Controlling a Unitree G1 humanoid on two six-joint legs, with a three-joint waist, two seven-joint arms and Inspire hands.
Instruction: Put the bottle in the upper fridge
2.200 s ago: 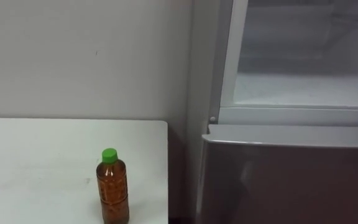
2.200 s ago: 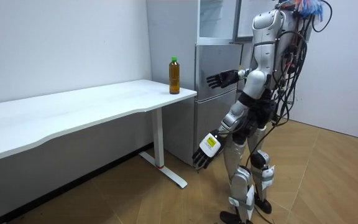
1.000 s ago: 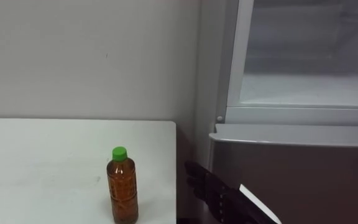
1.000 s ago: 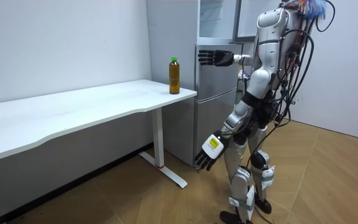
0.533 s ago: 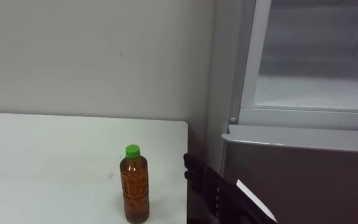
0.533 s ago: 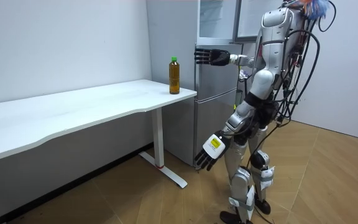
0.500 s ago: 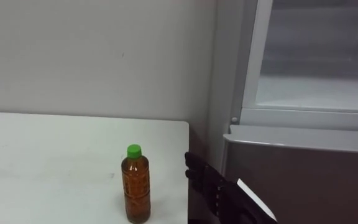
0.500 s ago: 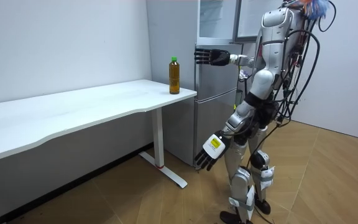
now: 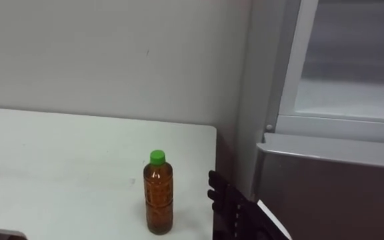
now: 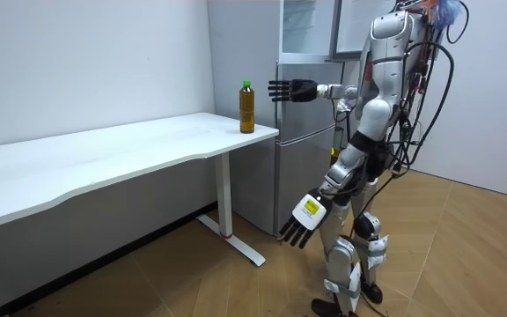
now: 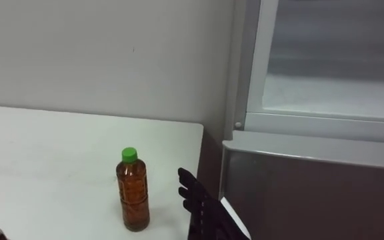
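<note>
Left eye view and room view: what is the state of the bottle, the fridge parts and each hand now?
bottle: upright on the table, green cap on, not held.
upper fridge compartment: open.
lower fridge door: shut.
right hand: open, fingers straight, beside the bottle, apart from it.
left hand: open, hanging low at the robot's side.

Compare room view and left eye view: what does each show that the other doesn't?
Room view: robot standing at the fridge, left hand open, hanging low by its leg; table leg; wood floor. Left eye view: a look onto the white floor of the upper fridge compartment. Both: bottle upright near the corner of the table; right hand open, beside it, not touching.
</note>
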